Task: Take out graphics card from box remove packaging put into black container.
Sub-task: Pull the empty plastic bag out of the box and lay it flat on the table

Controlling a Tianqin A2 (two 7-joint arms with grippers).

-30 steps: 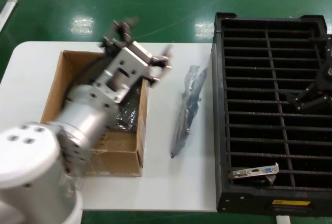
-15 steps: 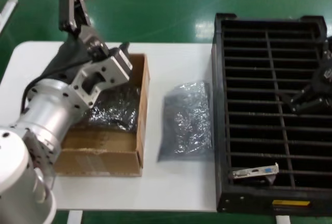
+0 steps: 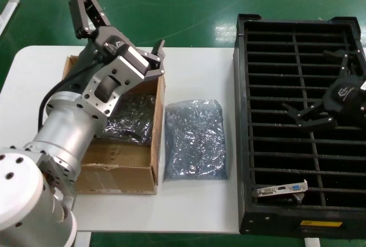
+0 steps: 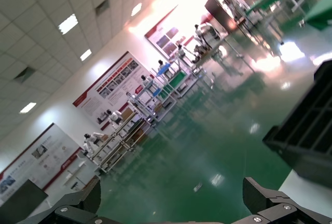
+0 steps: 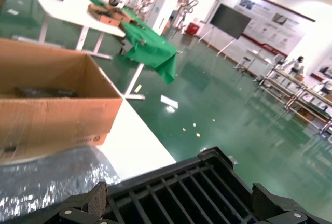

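Observation:
The empty packaging [image 3: 194,138], a crinkled grey-blue bag, lies flat on the white table between the box [image 3: 117,170] and the black container [image 3: 245,144]. A graphics card [image 3: 281,189] stands in a near slot of the container, silver bracket up. My left gripper [image 3: 123,21] hangs open and empty above the box's far edge; its wrist view shows only the hall floor between the fingertips [image 4: 259,198]. My right gripper [image 3: 315,84] hovers open and empty over the container's middle slots. The right wrist view shows the container [image 5: 197,187], the packaging [image 5: 52,177] and the box [image 5: 52,105].
Another dark shiny bagged item [image 3: 128,118] lies inside the box. The table [image 3: 189,212] ends at a near edge just below the box and bag. The container's corner [image 4: 306,141] shows in the left wrist view. Green floor surrounds the table.
The bag, on edge a second ago, has dropped flat beside the box. My left gripper pulled back and up over the box's far side. My right gripper came in from the container's right rim.

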